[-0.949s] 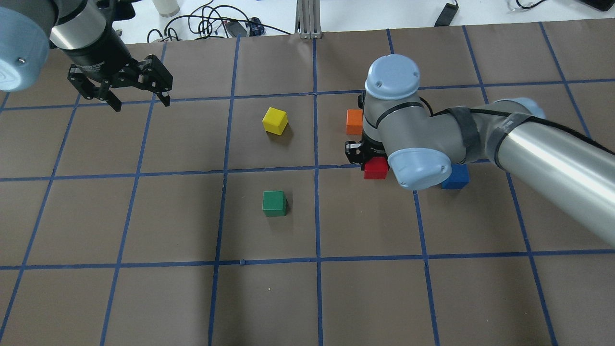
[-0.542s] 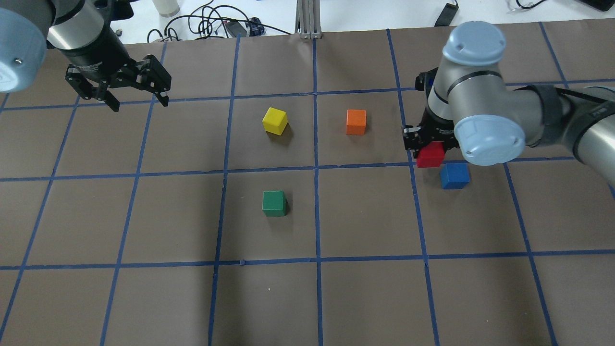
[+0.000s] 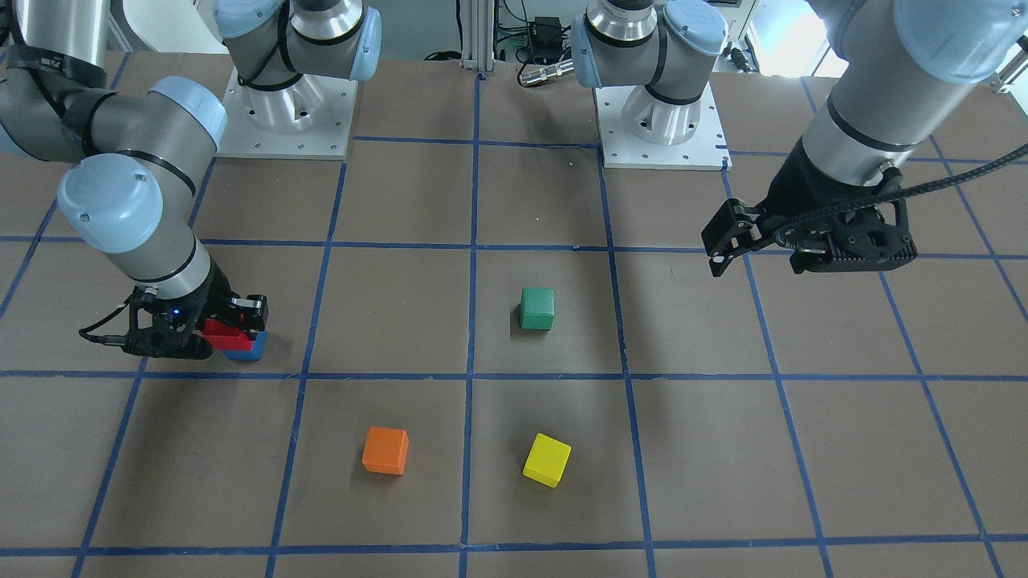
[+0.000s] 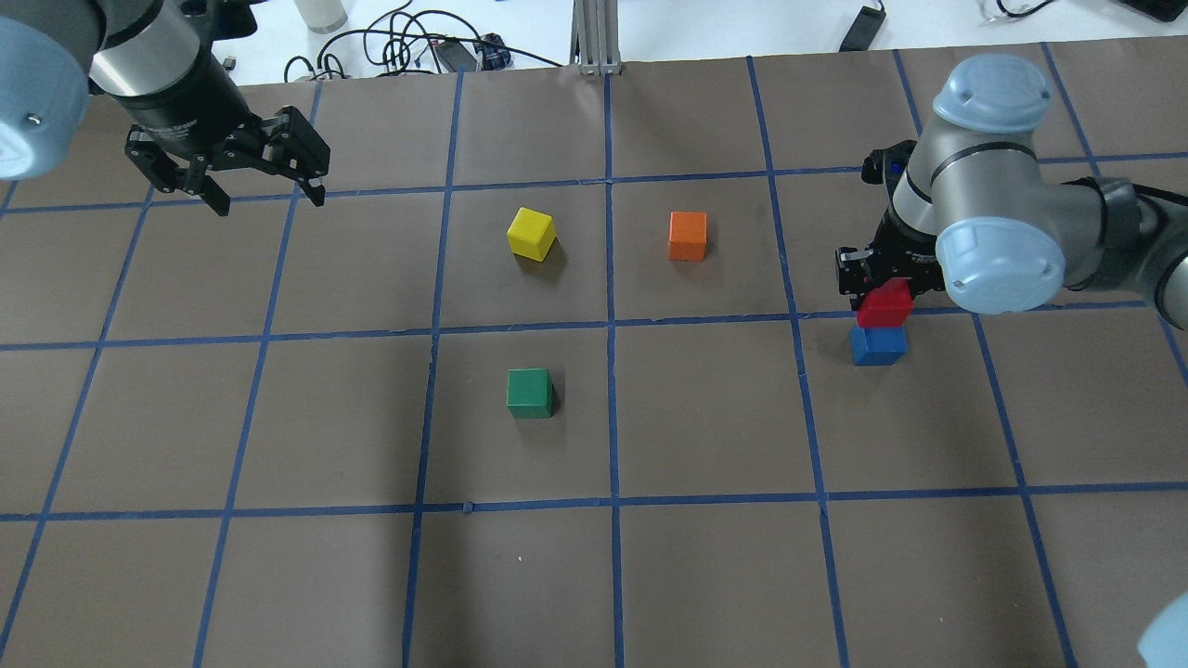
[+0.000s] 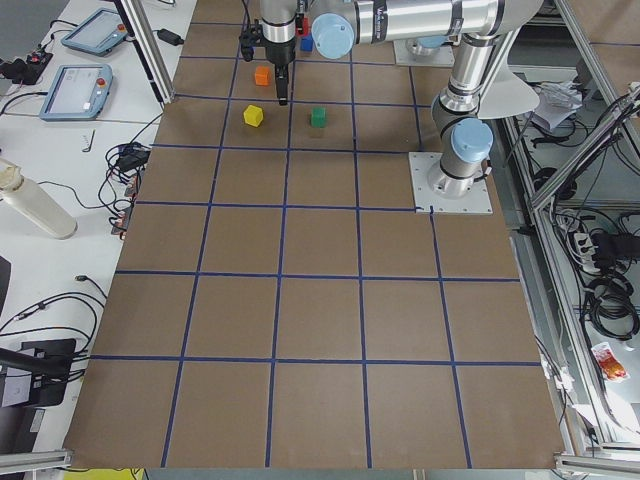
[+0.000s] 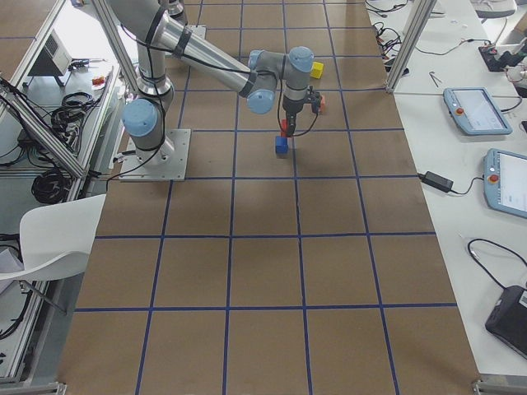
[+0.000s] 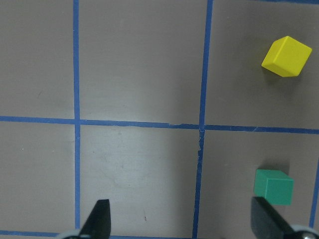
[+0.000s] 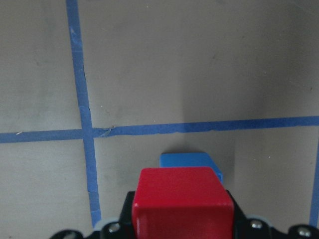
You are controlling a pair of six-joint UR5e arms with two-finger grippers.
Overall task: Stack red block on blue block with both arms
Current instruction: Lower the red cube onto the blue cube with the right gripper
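A brown paper worktop (image 4: pixel 705 575), ruled into squares with blue tape, fills the room's middle, with cables and bench clutter beyond its far edge. The blue block (image 4: pixel 878 345) sits on the robot's right side. The red block (image 4: pixel 884 304) hangs just above it, clamped between the fingers of the right pincer (image 4: pixel 882 289). From the wrist view the red cube looks a little off-centre, with a strip of blue showing past its far edge. Whether the two already touch I cannot tell. The left pincer (image 4: pixel 269 186) hovers well apart from the blue block, over on the other side, spread wide and holding nothing. A green block (image 4: pixel 530 392), a yellow block (image 4: pixel 531 233) and an orange block (image 4: pixel 687 236) lie loose between it and the blue block. I would judge the red cube light, rigid and not fragile, its matte faces giving fair purchase. Opposite flat sides are the sensible place to pinch it, as it is held here. The blue one is just as light and is not held, so a skewed landing could shove it aside.
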